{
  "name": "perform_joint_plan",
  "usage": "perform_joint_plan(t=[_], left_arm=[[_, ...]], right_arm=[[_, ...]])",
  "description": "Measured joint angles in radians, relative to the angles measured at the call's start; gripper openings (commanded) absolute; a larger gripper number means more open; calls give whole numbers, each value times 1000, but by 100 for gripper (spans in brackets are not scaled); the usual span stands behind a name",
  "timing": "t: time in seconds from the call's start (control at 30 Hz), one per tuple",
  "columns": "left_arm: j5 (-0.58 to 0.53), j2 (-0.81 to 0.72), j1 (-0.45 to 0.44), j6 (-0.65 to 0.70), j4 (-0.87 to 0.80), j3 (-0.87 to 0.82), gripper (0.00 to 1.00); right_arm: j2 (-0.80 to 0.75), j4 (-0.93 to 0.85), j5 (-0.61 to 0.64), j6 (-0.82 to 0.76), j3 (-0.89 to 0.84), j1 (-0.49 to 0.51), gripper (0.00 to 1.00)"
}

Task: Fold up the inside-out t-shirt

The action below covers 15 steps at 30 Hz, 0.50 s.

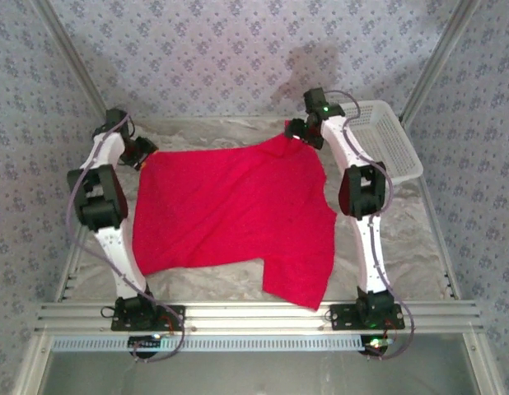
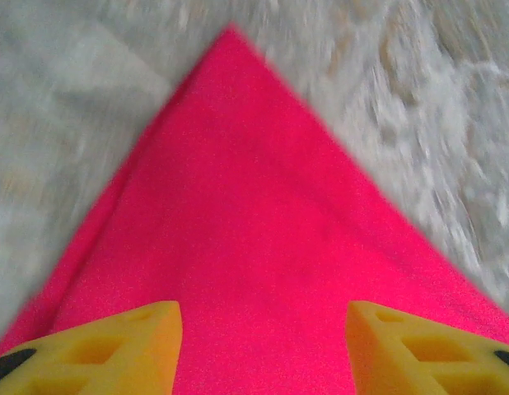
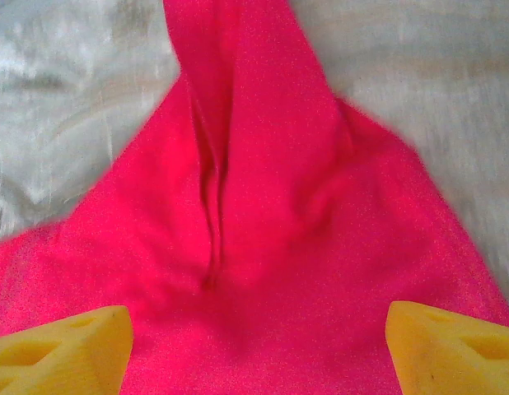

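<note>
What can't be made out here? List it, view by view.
- Top external: seams or any tag on the t-shirt, too small; near-left corner of the basket, behind the right arm.
- Left wrist: left end effector fingers, cut off by the bottom edge; table cover, motion-blurred.
- Right wrist: whatever lies under the t-shirt's bunched fold; right end effector fingers, cut off below.

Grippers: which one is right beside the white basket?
The right gripper, at the red t-shirt's far right corner, sits next to the white mesh basket. The left gripper is at the far left corner, away from it.
</note>
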Motion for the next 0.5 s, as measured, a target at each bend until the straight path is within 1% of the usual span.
perform_joint_plan(t=[0.1, 0.17, 0.2, 0.27, 0.37, 0.43, 0.5], left_arm=[[45, -263, -24, -35, 96, -273, 50], [82, -383, -51, -67, 172, -412, 50], [98, -417, -68, -83, 212, -471, 51], [132, -443, -105, -110, 280, -569, 52], [161, -417, -141, -130, 340, -676, 52], [164, -388, -135, -133, 348, -713, 53], [162, -359, -105, -131, 354, -735, 55]], right_arm=[[-183, 73, -35, 14, -233, 20, 78], [-276, 126, -68, 16, -343, 35, 77], [-316, 160, -85, 19, -401, 43, 77], [-372, 218, -114, 30, -506, 57, 77], [-406, 294, -135, 46, -666, 75, 78], [-406, 326, -140, 60, -757, 82, 78], [-408, 352, -138, 78, -860, 83, 79]])
